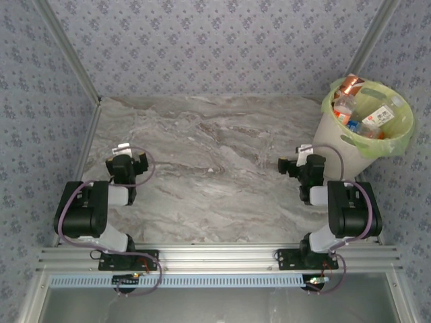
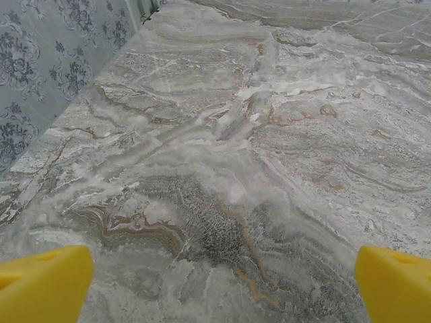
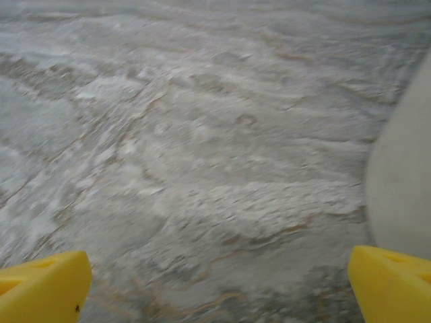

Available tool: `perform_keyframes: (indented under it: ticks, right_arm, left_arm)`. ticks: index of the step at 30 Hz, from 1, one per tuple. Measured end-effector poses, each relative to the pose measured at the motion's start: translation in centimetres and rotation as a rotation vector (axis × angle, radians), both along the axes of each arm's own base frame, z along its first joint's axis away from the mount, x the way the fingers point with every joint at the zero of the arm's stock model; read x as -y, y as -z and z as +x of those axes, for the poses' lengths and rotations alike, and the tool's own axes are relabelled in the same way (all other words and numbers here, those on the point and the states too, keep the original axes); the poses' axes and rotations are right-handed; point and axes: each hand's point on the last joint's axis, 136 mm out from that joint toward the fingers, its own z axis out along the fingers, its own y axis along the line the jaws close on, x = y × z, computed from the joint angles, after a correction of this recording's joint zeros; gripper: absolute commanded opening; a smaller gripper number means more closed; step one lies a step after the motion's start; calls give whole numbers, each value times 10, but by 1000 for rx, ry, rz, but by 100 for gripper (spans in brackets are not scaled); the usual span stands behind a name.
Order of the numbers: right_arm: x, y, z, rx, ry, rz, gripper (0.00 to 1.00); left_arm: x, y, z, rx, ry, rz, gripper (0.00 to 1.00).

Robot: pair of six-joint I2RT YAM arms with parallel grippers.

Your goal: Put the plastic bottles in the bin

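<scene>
Apparently, the task stood at or near completion. The bin sat at the 2 o'clock corner of the table in the top view. The plastic bottles were heaped inside its green liner, with orange, red and white labels showing at the rim. No bottle lay on the visible marble surface. The left gripper was parked at 9 o'clock, low over the table. Its jaws were spread wide, the yellow fingertips sat at the outer edges of the left wrist view, and nothing was between them. The right gripper was still moving at 3 o'clock, just beside the bin, whose cream wall appeared at the 3 o'clock edge of the right wrist view. Its jaws were likewise wide apart and held nothing. Both arms were folded back near their bases. Judged from this layout, no pick or drop was left to perform, unless a bottle lay outside camera coverage.
</scene>
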Motion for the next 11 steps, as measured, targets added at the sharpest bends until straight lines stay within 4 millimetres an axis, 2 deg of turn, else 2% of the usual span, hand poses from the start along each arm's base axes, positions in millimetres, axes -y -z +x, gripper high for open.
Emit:
perform_keyframes:
  ticks: [11]
  right_arm:
    - [5,-5,4,14,30,-4,100]
  left_arm:
    - [0,0,0,0,-2,1,99]
